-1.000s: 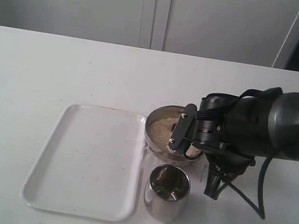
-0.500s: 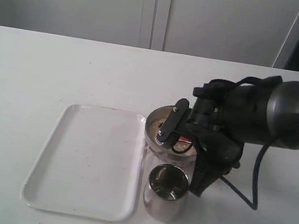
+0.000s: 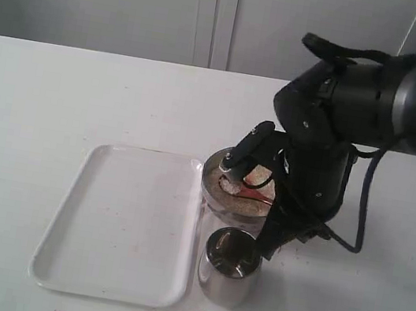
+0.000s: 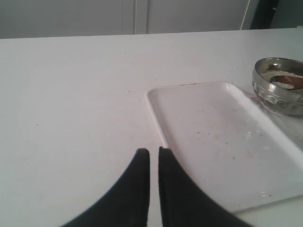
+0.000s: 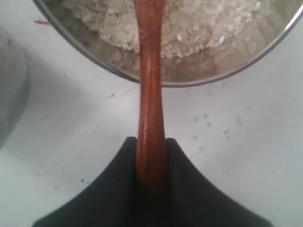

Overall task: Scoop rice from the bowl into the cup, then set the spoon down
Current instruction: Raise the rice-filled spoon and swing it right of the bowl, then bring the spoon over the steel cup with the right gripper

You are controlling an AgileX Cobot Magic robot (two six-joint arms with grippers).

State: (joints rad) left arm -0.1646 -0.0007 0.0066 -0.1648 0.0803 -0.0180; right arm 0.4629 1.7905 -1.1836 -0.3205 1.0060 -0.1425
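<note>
The steel bowl (image 3: 218,203) holds off-white rice (image 5: 199,19). The steel cup (image 3: 228,275) stands just in front of it; whether there is rice in it I cannot tell. My right gripper (image 5: 151,144) is shut on the handle of the reddish-brown wooden spoon (image 5: 149,94). It hovers over the table just outside the bowl's rim, and the handle reaches over the rim to the rice. The spoon's bowl (image 4: 289,81) rests on the rice. My left gripper (image 4: 154,153) is slightly open and empty, over the table near the tray's corner.
A white tray (image 3: 121,221) lies left of the bowl and cup, its edge close to both. The bulky right arm (image 3: 333,121) looms over the bowl's right side. A dark cable (image 3: 363,205) hangs to the right of the arm.
The right arm has swung its wrist round, uncovering more of the bowl. The spoon now shows with its handle slanting into the rice. Bowl, cup and tray have stayed put.
</note>
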